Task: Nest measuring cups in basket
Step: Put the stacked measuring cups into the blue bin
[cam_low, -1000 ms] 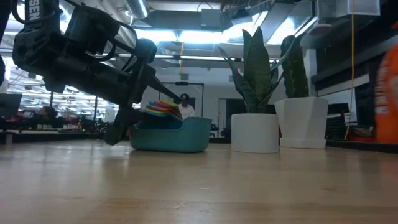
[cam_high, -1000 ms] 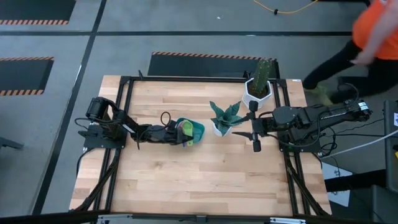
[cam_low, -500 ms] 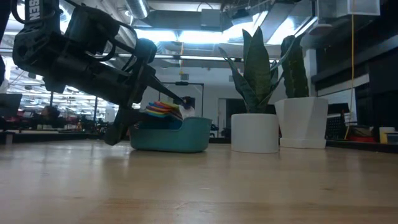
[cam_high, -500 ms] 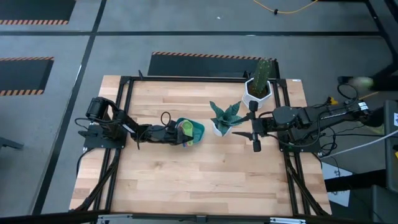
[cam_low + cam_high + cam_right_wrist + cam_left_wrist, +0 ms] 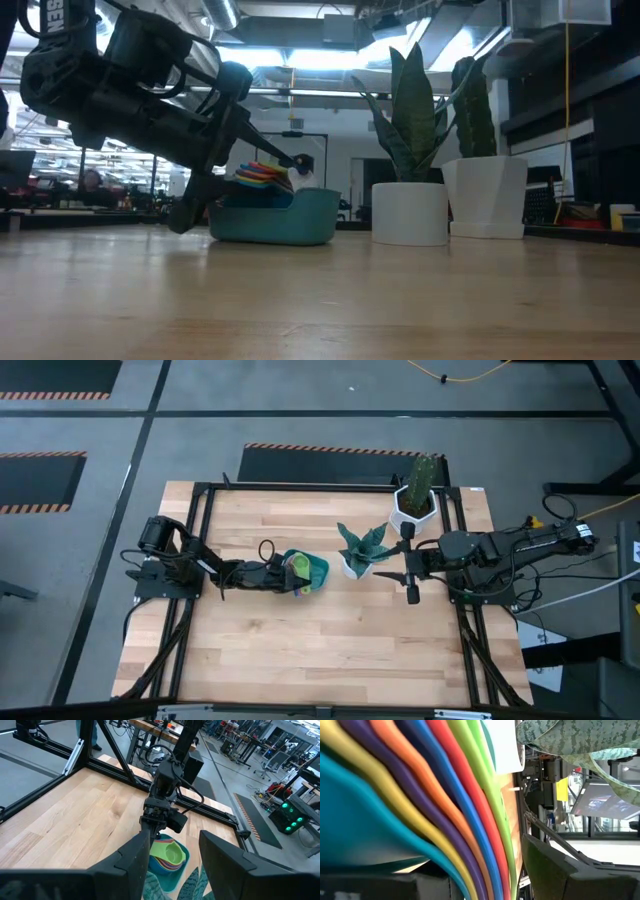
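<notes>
On the wooden surface [image 5: 300, 640] the teal basket [image 5: 275, 220] holds the nested measuring cups [image 5: 167, 855]. The left gripper [image 5: 296, 575] is at them, its jaws' state unclear. The right gripper [image 5: 410, 575] waits beside the plants, jaws apart.

left pincer [image 5: 291, 575] over measuring cups [image 5: 299, 568] in basket [image 5: 314, 570].

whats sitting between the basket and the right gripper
The small white pot with the spiky green plant, seen in the high view: the basket lies on one side, the right gripper on the other.
</notes>
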Robot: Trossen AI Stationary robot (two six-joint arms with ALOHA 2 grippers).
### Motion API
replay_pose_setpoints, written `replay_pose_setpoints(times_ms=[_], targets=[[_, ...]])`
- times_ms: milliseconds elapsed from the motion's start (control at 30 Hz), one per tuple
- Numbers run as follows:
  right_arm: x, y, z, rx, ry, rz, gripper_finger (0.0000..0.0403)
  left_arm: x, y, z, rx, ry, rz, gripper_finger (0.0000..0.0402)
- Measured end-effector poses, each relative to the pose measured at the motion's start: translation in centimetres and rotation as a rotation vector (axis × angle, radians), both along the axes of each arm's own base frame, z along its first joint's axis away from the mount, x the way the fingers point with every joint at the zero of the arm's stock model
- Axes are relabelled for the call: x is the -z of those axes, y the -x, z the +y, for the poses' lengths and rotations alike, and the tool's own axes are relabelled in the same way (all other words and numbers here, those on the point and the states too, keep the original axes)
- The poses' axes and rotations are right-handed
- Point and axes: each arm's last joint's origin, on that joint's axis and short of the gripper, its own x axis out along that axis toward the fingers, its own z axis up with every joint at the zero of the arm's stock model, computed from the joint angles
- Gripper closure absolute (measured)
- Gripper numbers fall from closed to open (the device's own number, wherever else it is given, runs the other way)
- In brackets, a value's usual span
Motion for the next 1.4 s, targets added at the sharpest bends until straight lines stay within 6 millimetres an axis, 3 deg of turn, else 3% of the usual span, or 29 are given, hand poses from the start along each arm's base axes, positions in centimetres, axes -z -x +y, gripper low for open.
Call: replay_pose_setpoints(times_ms=[733, 1400], targets=[[0.01, 0.0, 0.01, -0.001, 0.0, 0.0, 0.0227, -0.12, -0.04, 0.48, -0.048, -0.055, -0.008, 0.023], [0.0, 0.0, 0.01, -0.001, 0.0, 0.0, 0.0227, 0.15, 0.01, 0.43, -0.054, 0.022, 0.015, 0.0096]])
